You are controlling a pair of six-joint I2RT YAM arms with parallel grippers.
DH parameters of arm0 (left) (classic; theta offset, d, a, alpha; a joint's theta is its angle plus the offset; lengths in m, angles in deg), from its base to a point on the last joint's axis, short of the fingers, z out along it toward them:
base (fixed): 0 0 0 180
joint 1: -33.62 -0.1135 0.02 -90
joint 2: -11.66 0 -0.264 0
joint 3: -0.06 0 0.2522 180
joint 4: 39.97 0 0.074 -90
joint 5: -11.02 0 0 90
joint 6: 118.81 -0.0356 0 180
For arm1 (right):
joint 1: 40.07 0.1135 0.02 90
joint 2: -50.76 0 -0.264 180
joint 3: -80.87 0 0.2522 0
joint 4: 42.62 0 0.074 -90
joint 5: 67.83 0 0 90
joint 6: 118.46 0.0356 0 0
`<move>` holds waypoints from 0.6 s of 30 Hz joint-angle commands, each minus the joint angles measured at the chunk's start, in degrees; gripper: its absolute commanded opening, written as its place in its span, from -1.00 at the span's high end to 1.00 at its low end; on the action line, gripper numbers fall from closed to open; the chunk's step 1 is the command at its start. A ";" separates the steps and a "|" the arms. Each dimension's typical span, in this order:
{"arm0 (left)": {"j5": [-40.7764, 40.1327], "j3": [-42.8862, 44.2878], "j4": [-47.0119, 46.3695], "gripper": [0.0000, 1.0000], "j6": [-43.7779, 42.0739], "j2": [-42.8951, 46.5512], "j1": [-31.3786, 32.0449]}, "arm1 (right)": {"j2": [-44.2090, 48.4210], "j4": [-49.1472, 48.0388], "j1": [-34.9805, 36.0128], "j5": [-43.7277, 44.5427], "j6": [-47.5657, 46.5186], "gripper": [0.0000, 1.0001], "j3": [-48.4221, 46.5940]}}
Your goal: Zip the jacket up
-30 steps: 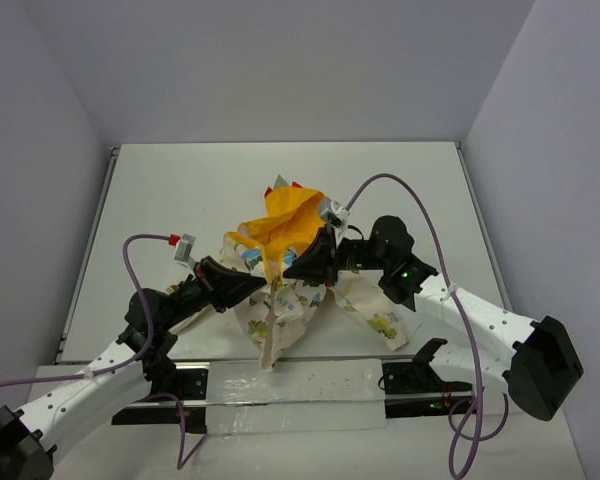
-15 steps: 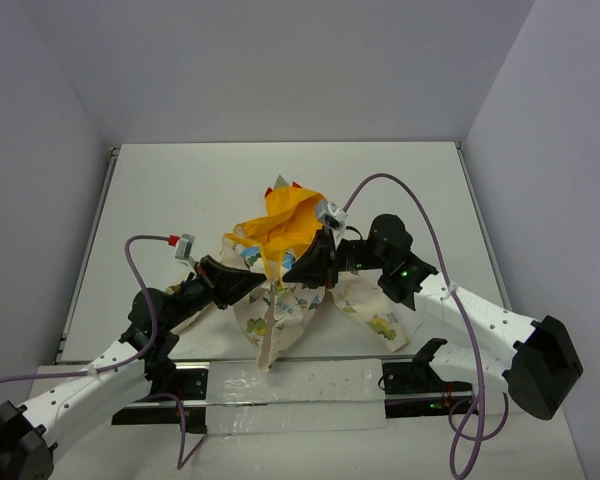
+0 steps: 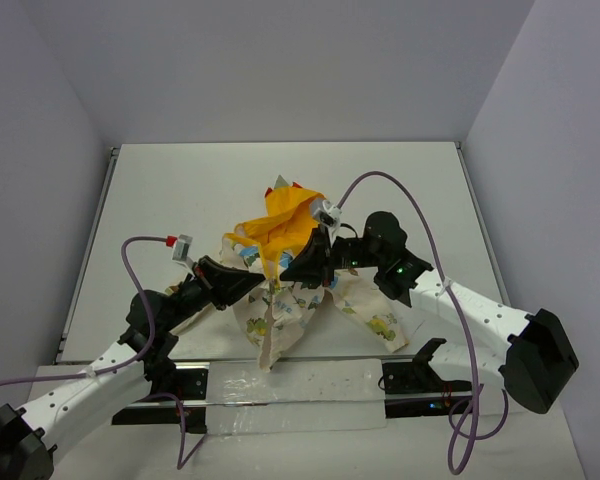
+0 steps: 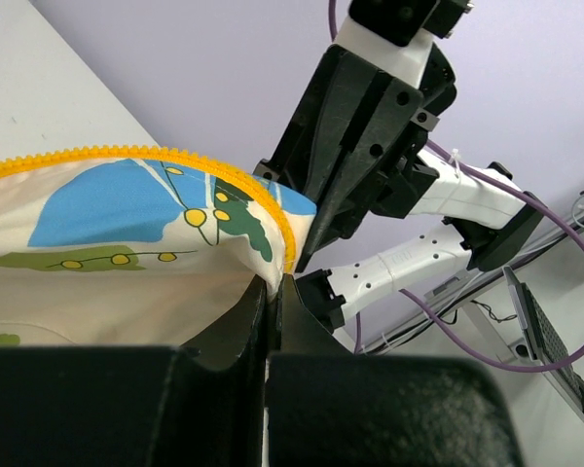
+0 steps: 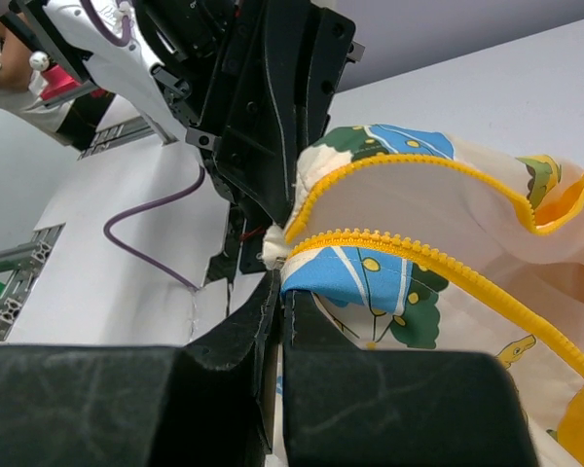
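The jacket (image 3: 278,318) lies bunched in the middle of the table, cream with cartoon prints, its yellow-orange hood (image 3: 285,222) toward the back. My left gripper (image 3: 264,286) comes in from the left and is shut on the jacket's front edge. In the left wrist view the cream fabric (image 4: 107,243) with its yellow zipper teeth (image 4: 175,156) runs into the closed left gripper (image 4: 274,284). My right gripper (image 3: 286,272) meets it from the right, shut on the other zipper edge (image 5: 399,248) at the right gripper's tips (image 5: 284,274). The two grippers nearly touch.
White table (image 3: 180,190) with grey walls behind and at both sides. Purple cables (image 3: 380,180) loop over each arm. A metal rail (image 3: 290,380) runs along the near edge between the arm bases.
The right arm has shifted slightly to the left, toward the left gripper. Both grippers keep their hold on the jacket's edges.
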 commanded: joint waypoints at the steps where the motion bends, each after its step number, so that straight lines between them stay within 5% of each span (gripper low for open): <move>1: -0.39 0.24 -4.45 1.00 -0.45 1.00 0.07 | -0.27 -3.82 0.49 -0.31 1.10 1.00 -3.48; 18: -0.17 0.15 -4.36 1.00 -0.98 0.56 0.09 | -1.02 -5.20 1.35 -1.37 2.37 1.00 -4.82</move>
